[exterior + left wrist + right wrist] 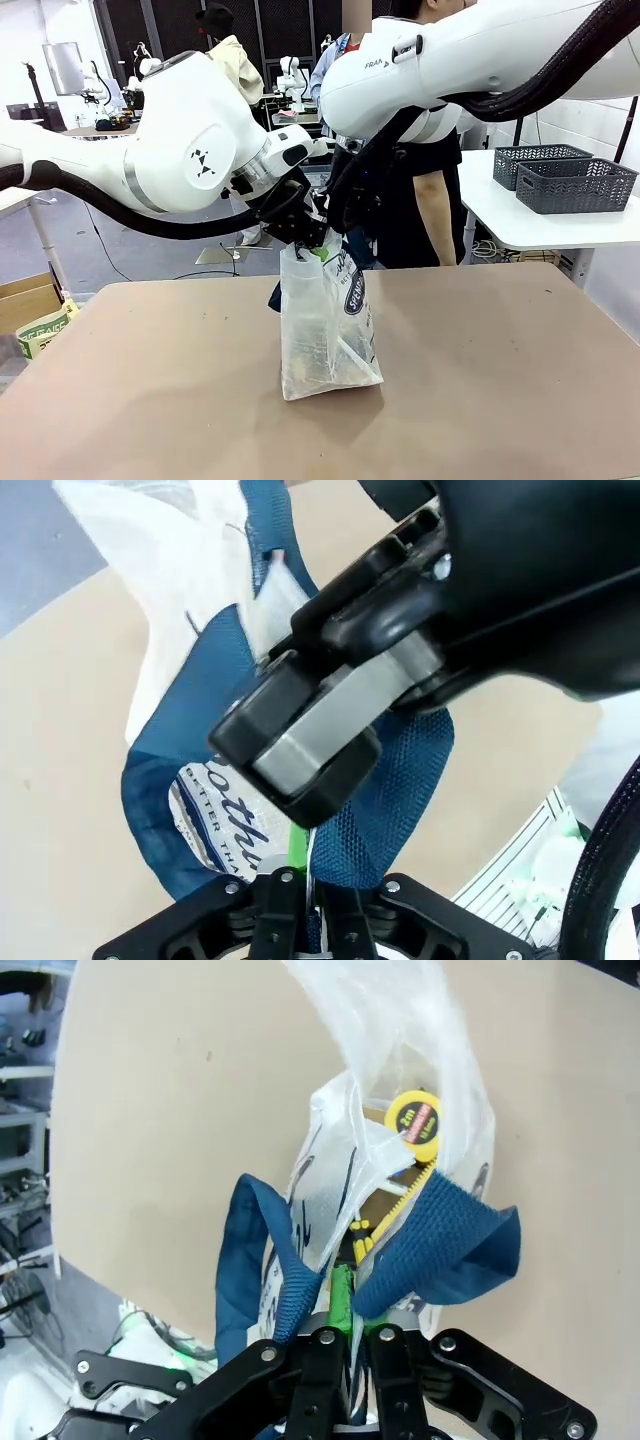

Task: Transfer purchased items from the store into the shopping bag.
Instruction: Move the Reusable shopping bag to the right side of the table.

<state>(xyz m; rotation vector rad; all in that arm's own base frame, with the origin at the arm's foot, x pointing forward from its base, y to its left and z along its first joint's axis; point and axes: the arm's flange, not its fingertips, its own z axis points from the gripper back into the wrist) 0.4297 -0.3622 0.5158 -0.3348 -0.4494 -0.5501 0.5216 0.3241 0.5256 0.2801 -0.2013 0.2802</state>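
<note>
you see a translucent clear shopping bag [325,330] with navy straps and lettering, on a tan tabletop [500,380]; grey lattice baskets [575,185] behind.

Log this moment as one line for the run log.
shopping bag upright mid-table | left gripper shut on shopping bag | right gripper opening on shopping bag | yellow tape measure inside

Shopping bag [325,330]: thin crinkled translucent plastic, woven navy cloth straps [440,1250]; table [500,380]: matt tan.
</note>
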